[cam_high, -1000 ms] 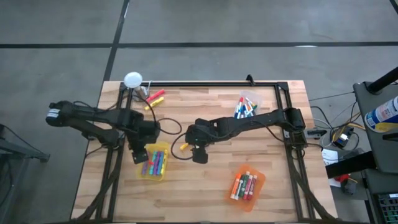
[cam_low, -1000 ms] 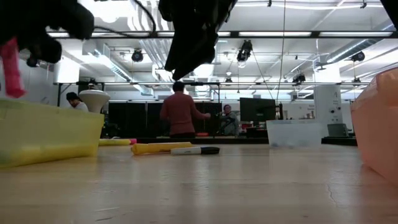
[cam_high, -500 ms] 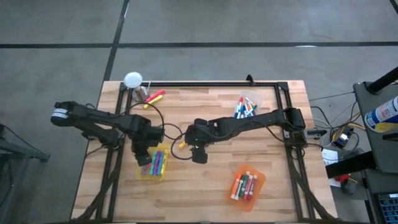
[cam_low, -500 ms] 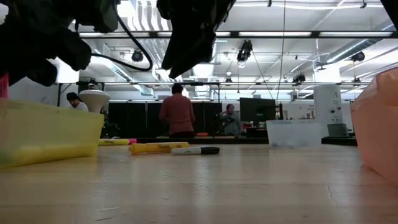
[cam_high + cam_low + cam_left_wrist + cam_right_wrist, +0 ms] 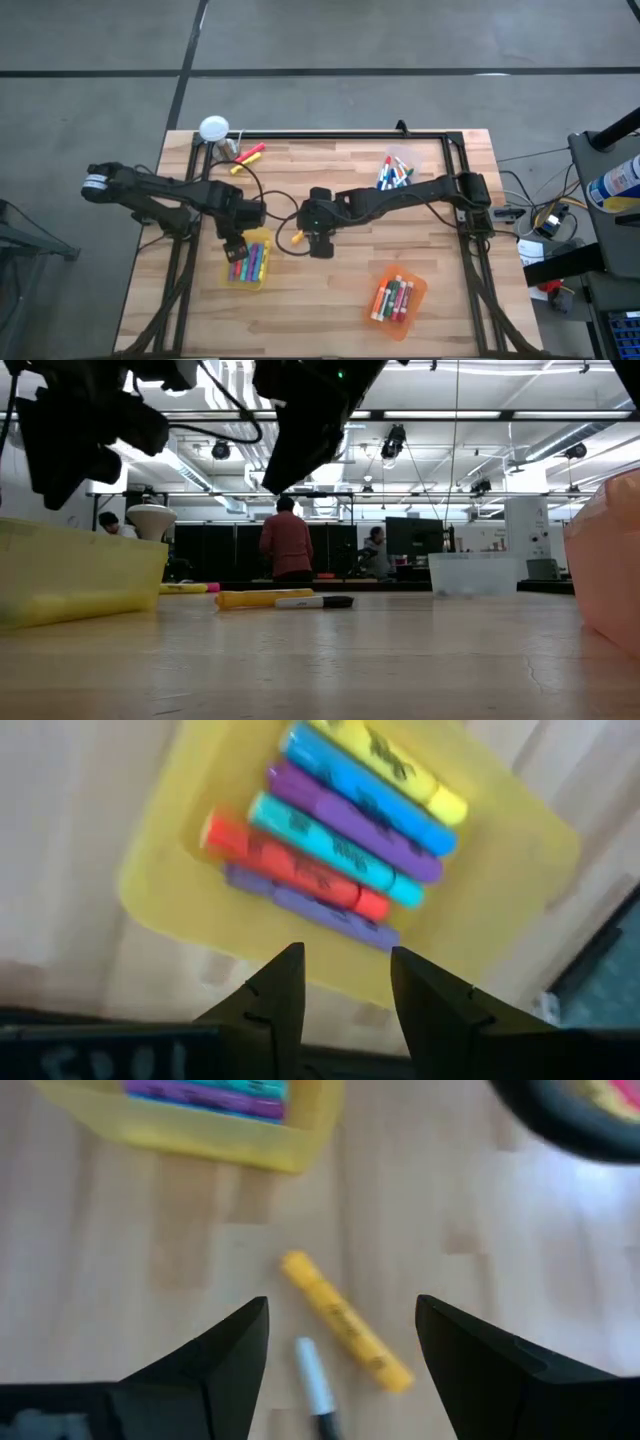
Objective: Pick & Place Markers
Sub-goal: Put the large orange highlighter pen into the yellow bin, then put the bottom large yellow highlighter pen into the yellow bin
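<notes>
My left gripper [image 5: 238, 246] [image 5: 345, 970] hangs open and empty over the near-left yellow bin [image 5: 262, 276] [image 5: 160, 870]. In that bin lie several markers [image 5: 340, 830]: yellow, blue, purple, teal and red. My right gripper [image 5: 319, 240] [image 5: 341, 1308] is partly open above the table's middle. A yellow marker [image 5: 345, 1320] [image 5: 296, 236] and a white marker with a black cap [image 5: 315, 1385] lie flat on the wood beneath it, untouched. Two more markers [image 5: 248, 157] rest near the far-left corner.
A clear bin [image 5: 412, 158] with several markers stands far right. An orange bin [image 5: 420, 290] with markers sits near right. A white round object [image 5: 213, 128] is at the far-left corner. A black frame [image 5: 330, 135] borders the table. People stand in the room behind [image 5: 287, 540].
My left gripper moved toward the table's right, over the yellow bin. The pink marker that hung below it a second ago no longer shows in it; it has let go.
</notes>
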